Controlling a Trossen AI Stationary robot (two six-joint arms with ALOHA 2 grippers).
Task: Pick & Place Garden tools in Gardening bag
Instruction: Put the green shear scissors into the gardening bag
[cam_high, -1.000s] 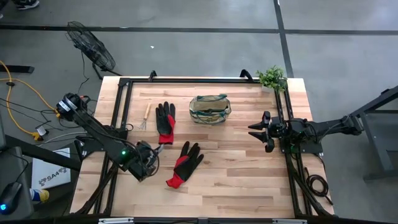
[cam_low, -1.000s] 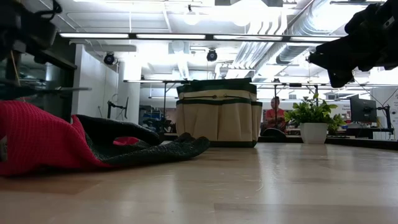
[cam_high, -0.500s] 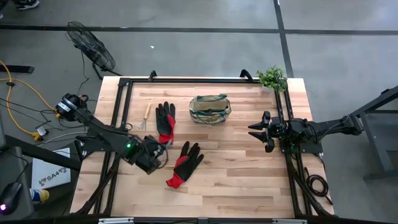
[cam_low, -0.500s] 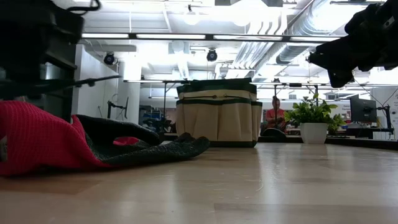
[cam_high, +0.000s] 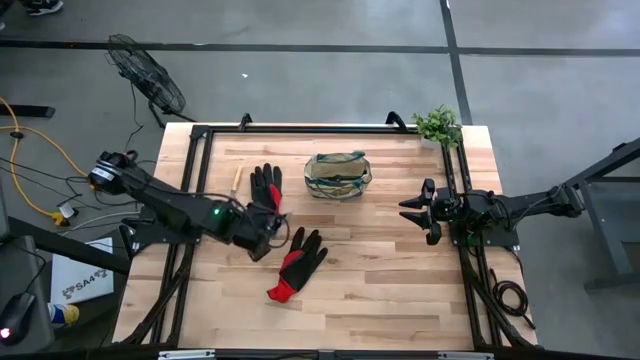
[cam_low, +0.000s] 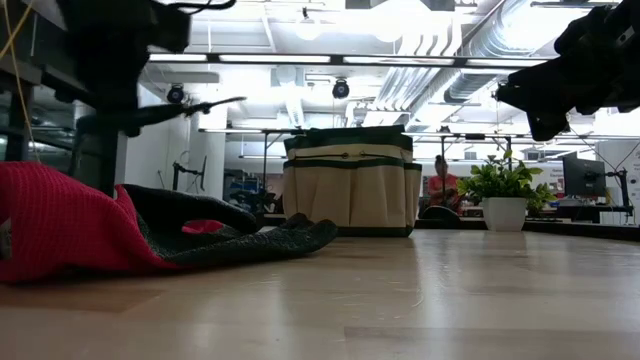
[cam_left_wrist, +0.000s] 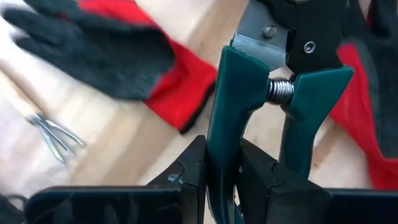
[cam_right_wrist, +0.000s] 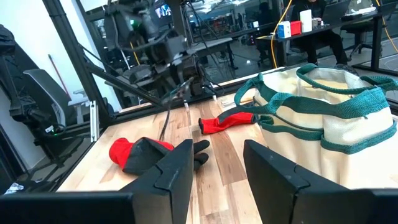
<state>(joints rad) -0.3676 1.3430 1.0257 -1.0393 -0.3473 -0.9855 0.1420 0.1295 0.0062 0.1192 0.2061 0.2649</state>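
Observation:
My left gripper (cam_high: 262, 232) is shut on dark-green-handled pruners (cam_left_wrist: 261, 81), above the table between two black-and-red gloves, one farther off (cam_high: 266, 193) and one nearer (cam_high: 297, 262). In the low view the pruners (cam_low: 185, 108) stick out from the left arm above the near glove (cam_low: 150, 235). A small wooden-handled rake (cam_high: 235, 186) lies left of the far glove. The olive-tan gardening bag (cam_high: 338, 175) stands upright on its base at the far middle. My right gripper (cam_high: 414, 212) is open and empty at the right, facing the bag (cam_right_wrist: 329, 118). My left gripper pinches one handle of the pruners (cam_left_wrist: 221, 163) between its two fingers, near the handle's free end. The other handle (cam_left_wrist: 301, 146) lies outside one finger (cam_left_wrist: 273, 186). The pruners stick out ahead of the fingers, blades away from the gripper, lifted clear above the gloves.
A green potted plant (cam_high: 438, 125) stands at the far right corner. A black frame (cam_high: 200, 135) runs along the table's edges. Bare wood (cam_high: 390, 275) lies between the near glove and the right arm.
My left gripper, still shut on the pruners, has gone from the near left part of the table toward the right and far edges. It now stands between the two gloves. The pruners have stayed clear of the table.

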